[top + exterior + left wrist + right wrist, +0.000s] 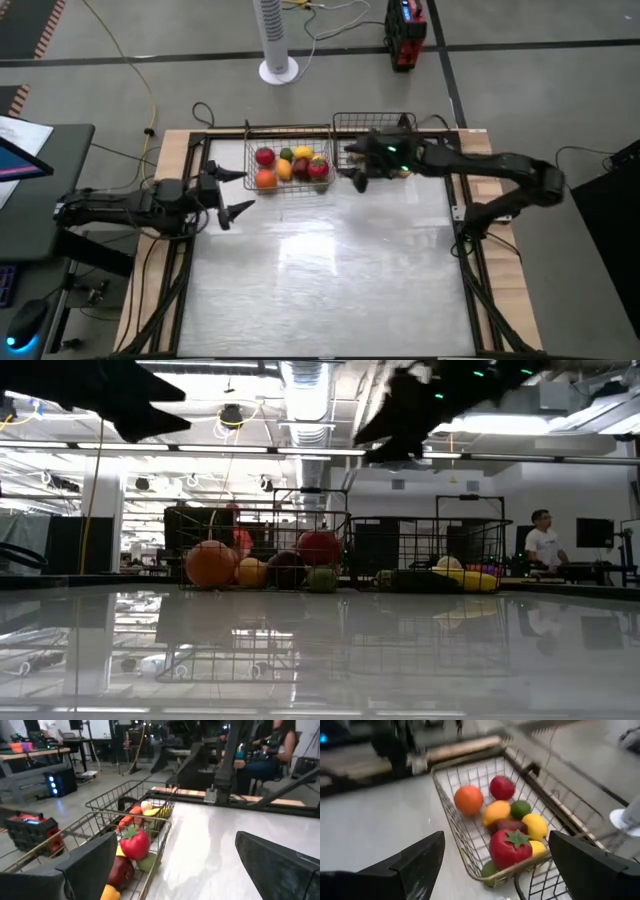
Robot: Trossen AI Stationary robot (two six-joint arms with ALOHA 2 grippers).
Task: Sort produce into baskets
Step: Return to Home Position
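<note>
Two wire baskets stand side by side at the table's far edge. The lighter basket [290, 160] holds round produce: a red tomato [510, 847], an orange [468, 800], a red apple [501, 787], and yellow and green ones. The darker basket [375, 128] holds long produce [450, 578], yellow, green and purple. My right gripper [350, 167] is open and empty, above the gap between the two baskets' near ends. My left gripper [245, 192] is open and empty, above the table, near and left of the lighter basket.
Bare glossy tabletop [330, 270] stretches from the baskets to the near edge. My right arm [470, 165] reaches over the darker basket from the right. A white fan base [278, 68] and a red box [405, 35] stand on the floor beyond the table. A person [543, 540] shows in the room behind.
</note>
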